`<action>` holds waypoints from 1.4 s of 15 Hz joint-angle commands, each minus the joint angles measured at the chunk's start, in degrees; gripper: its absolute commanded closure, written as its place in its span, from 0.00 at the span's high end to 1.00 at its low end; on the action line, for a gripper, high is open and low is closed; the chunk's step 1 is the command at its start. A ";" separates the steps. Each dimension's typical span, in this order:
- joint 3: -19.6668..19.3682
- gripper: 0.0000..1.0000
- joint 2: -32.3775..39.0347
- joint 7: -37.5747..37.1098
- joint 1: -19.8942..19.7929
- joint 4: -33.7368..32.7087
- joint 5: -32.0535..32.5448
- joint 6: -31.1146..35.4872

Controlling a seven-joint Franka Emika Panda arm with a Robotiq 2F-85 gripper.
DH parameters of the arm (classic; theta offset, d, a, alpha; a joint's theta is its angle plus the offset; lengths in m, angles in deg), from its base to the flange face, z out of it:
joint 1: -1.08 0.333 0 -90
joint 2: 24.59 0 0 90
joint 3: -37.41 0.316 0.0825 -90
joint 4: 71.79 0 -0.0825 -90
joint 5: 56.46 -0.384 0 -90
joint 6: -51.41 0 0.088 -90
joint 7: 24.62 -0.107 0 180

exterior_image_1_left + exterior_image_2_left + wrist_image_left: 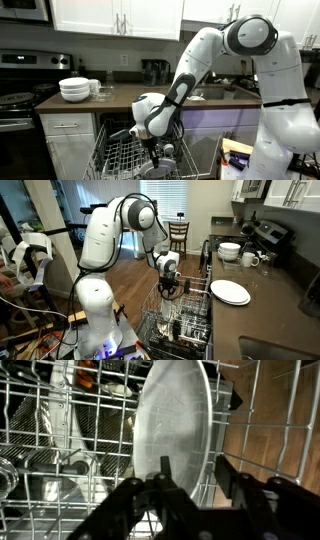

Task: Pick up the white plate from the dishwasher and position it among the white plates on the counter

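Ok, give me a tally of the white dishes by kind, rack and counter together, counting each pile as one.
Plate standing in the dishwasher rack: 1
Flat plate pile on the counter: 1
Bowl stack: 1
Mug: 1
Total: 4

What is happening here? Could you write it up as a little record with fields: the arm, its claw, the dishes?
Place: kitchen, dishwasher open, wire rack out
Arm: reaching down into the rack
Gripper: open, fingers either side of a plate's rim
Rack plate: white, standing on edge, not yet lifted
Counter: dark brown
Counter plate: white, lying flat
Bowls: white stack, beyond the counter plate
Mug: white, beside the bowls
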 commanded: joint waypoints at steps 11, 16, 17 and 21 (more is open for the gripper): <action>3.04 0.04 -1.42 3.13 -3.33 -0.32 -6.60 -2.57; 4.15 0.04 -5.08 3.76 -4.06 0.42 -11.23 -5.79; 4.16 0.04 -5.96 3.83 -3.95 0.45 -12.08 -6.59; 3.48 0.04 -9.55 3.18 -2.96 0.74 -13.21 -8.87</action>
